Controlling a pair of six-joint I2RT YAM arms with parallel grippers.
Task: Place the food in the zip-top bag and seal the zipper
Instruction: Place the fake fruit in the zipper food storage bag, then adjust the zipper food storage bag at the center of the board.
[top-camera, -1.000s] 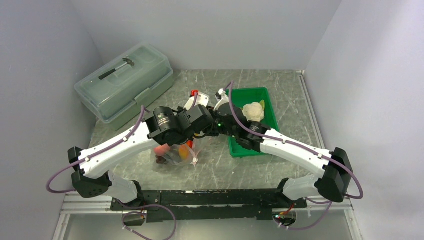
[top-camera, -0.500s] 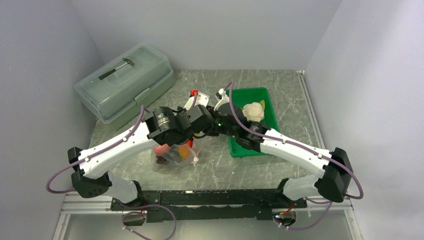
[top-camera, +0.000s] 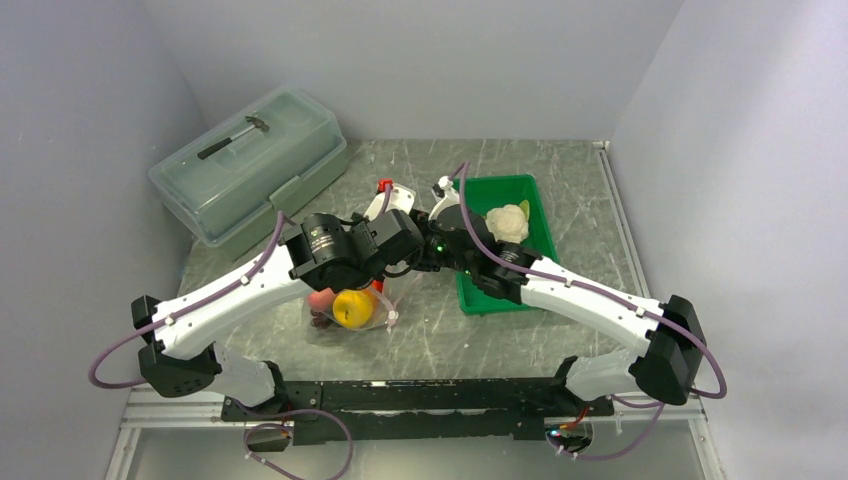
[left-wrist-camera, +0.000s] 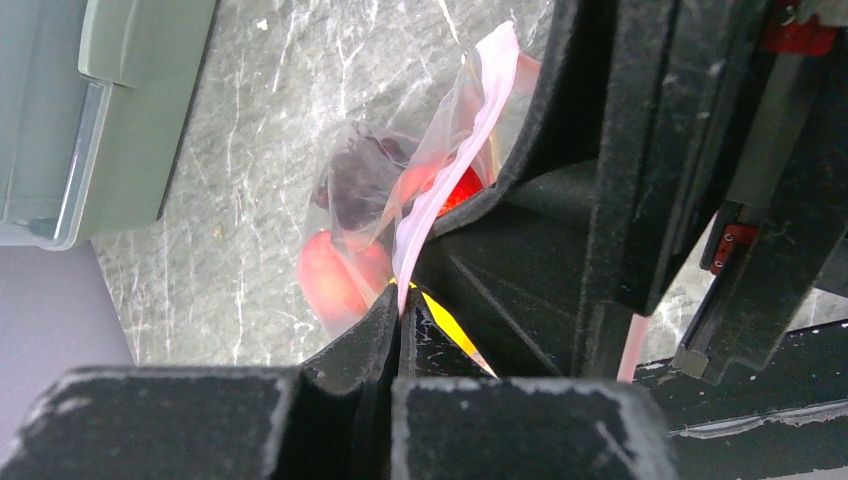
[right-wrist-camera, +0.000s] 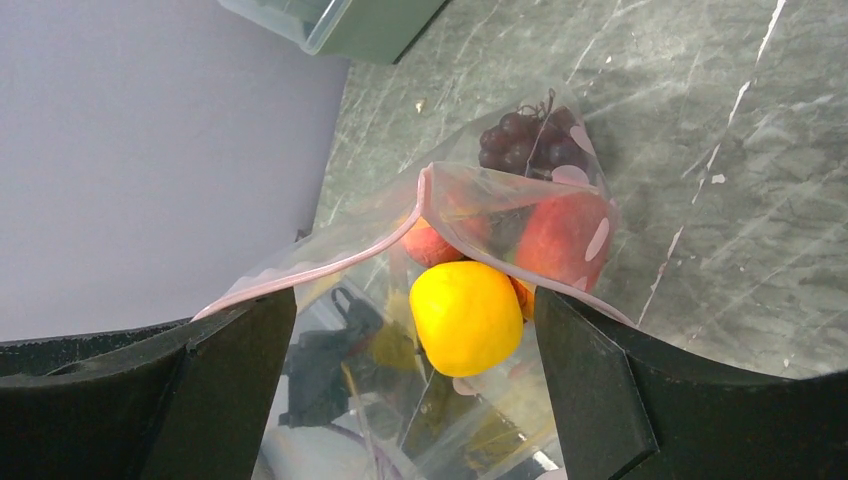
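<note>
Near-left of the green tray (top-camera: 490, 190), the zip-top bag (top-camera: 330, 322) is hanging open, left gripper (left-wrist-camera: 400, 318) clenching its zipper (left-wrist-camera: 450, 170). Right gripper (right-wrist-camera: 410, 340) is hanging released, jaws wide either side of the orange (right-wrist-camera: 466, 317), which is sitting in the bag mouth by the peach (right-wrist-camera: 565, 240) and grape bunch (right-wrist-camera: 530, 140). Cauliflower (top-camera: 507, 222) is sitting in the tray.

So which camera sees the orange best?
The right wrist view. The orange shows whole and close there, at the mouth of the bag. The top view shows it too, but small, just below the left arm. The left wrist view catches only a thin yellow sliver of it.
</note>
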